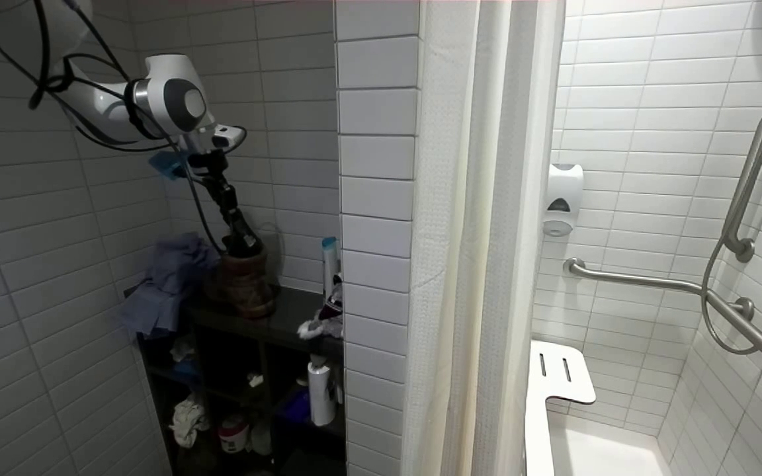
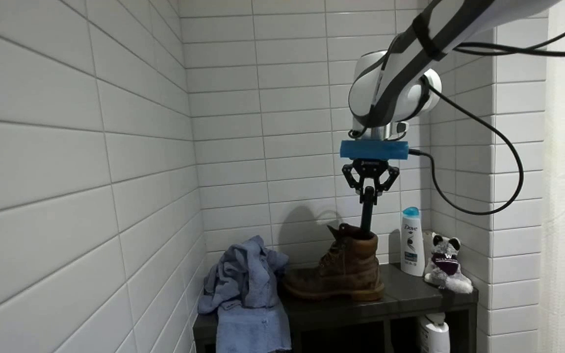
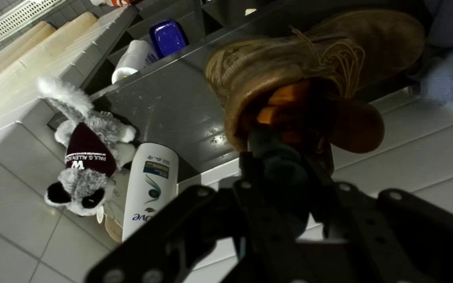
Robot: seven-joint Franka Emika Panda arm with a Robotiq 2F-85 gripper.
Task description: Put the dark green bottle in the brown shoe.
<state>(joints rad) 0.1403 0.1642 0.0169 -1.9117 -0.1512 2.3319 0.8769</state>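
The brown shoe (image 2: 341, 272), a laced ankle boot, stands upright on the dark shelf unit with its toe beside the blue-grey cloth. My gripper (image 2: 368, 197) is above the boot's opening, shut on the dark green bottle (image 2: 367, 216). Nearly upright, the bottle reaches down into the boot's collar, and its lower end is hidden inside. Looking down in the wrist view, I see the bottle (image 3: 277, 155) between both fingers, its far end at the edge of the shoe's orange-lit opening (image 3: 250, 90). The boot (image 1: 245, 284) also shows dimly in an exterior view.
A blue-grey cloth heap (image 2: 250, 284) lies left of the boot, hanging over the shelf (image 2: 405, 289). To the right stand a white shampoo bottle (image 2: 412, 245) and a grey plush animal (image 2: 447, 267). Tiled walls close in behind and beside. A cable (image 2: 518, 162) loops from the wrist.
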